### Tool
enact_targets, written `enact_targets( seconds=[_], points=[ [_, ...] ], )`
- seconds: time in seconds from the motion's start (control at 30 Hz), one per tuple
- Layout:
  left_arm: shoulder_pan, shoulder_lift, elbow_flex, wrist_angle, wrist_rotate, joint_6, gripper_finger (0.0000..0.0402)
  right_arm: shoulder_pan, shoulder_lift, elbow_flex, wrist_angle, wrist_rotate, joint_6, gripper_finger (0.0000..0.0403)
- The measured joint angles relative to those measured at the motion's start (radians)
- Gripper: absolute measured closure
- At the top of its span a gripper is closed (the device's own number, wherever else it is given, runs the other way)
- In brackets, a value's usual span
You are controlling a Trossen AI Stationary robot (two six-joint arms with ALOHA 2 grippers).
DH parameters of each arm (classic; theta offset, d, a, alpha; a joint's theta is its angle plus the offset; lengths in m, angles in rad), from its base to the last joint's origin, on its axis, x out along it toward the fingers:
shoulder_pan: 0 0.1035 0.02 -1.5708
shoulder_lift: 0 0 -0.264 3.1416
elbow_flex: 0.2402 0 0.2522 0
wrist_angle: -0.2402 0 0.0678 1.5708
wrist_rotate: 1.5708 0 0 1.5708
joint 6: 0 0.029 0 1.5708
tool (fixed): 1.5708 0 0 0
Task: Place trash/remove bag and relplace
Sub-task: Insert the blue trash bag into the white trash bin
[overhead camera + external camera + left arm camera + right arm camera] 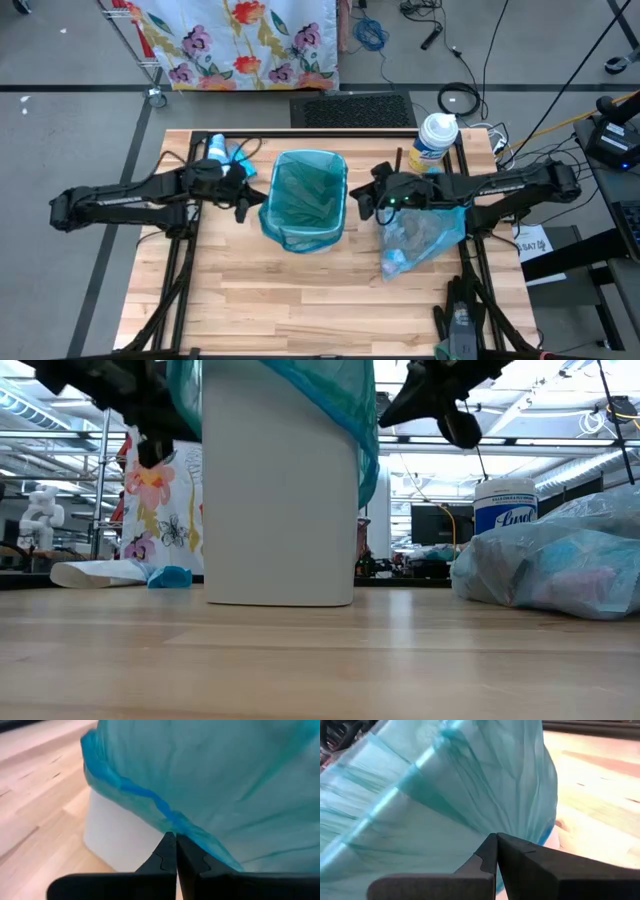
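Right, both sets of my fingers are up at the white bin (280, 500), one on each side of it. My left fingers (175, 852) are pressed fully together, tips meeting in a thin line, right beside the folded-over hem of the teal-green bag (305, 195). Whether a pinch of plastic sits between them or they merely touch it, I cannot tell. My right fingers (496, 851) are closed tight too, with the same teal film filling the view just past the tips; again, no clear sign of a grip on it.

From above, the teal-green bag lines the bin, its rim draped over the top edge all round and hanging down the outside wall. The bin stands near the middle of the bench (300, 310), between my two arms. From bench level, the plastic skirt hangs lower on the side nearer my right arm.

Over by my right arm, the pale-blue bag (425, 238) lies slumped on the wood, bulging with crumpled scraps, blue and pinkish bits showing through the film. It sits apart from the bin. Behind it stands a white wipes tub (437, 142) with a blue and yellow label. On the far side near my left arm, a small blue scrap (170, 577) and a white packet (100, 572) lie on the bench.
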Motion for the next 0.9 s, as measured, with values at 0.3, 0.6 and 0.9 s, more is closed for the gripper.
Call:
enact_targets(
  seconds=[0.3,0.6,0.9],
  points=[
    [-0.033,-0.127,0.0,-0.023,0.099,-0.1,0.0402,0.066,-0.005,0.0,0.027,-0.019,0.051,0.0403],
    [-0.042,-0.185,0.001,-0.236,-0.117,-0.152,0.0402,0.122,-0.005,0.0,0.005,0.057,0.1,0.0403],
    [-0.124,-0.208,0.001,-0.023,-0.054,-0.154,0.0402,0.158,0.017,0.0,0.027,0.056,0.132,0.0403]
  ],
)
